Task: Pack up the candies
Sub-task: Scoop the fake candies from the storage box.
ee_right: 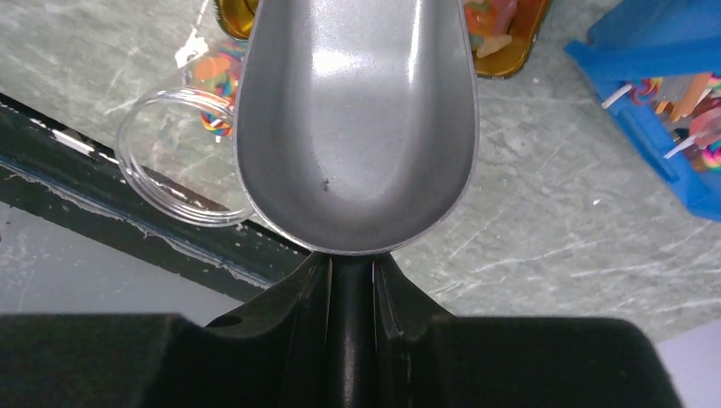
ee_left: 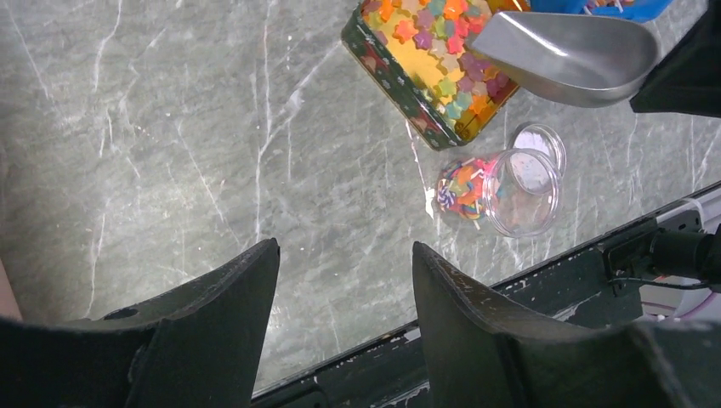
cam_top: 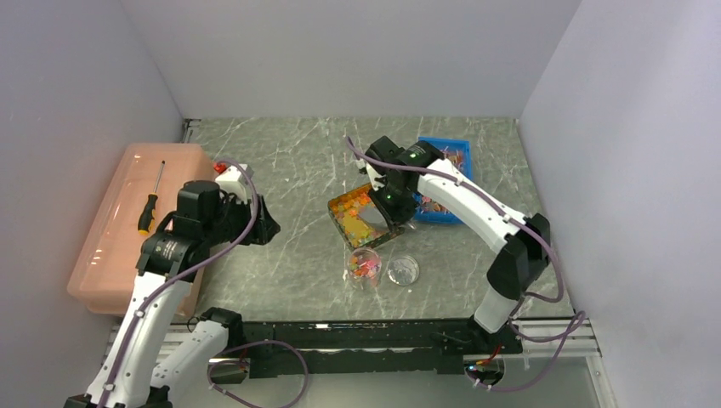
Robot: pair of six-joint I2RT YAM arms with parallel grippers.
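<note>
The right tool [ee_right: 349,285] is pinching the handle of the metal scoop [ee_right: 357,127], and the scoop has nothing in it. Most of the candies [ee_left: 434,64] sit in a heap in the open tin [ee_left: 400,93] in the middle of the counter [ee_left: 170,127]. A few more are at the bottom of the clear jar [ee_left: 502,161]. The scoop hangs right over the tin. Its long way runs from the right tool out toward the robot's left, with the open tip over the candy heap. So the candies are just under and in front of the scoop, and I think the next move is a short dip down into the tin. The jar stands just beside the tin, on the side near the arms, so a full scoop has only a little way to go. The jar mouth is small next to the scoop, so candy could spill. The lid [ee_left: 542,140] lies just beside the jar, and the black rail [cam_top: 366,336] at the counter's edge is close behind it. The blue tray [ee_right: 672,51] is near on the right. The left tool [ee_left: 344,289] is part open, holds nothing, and is well apart over bare counter, so the right arm is much nearer.
</note>
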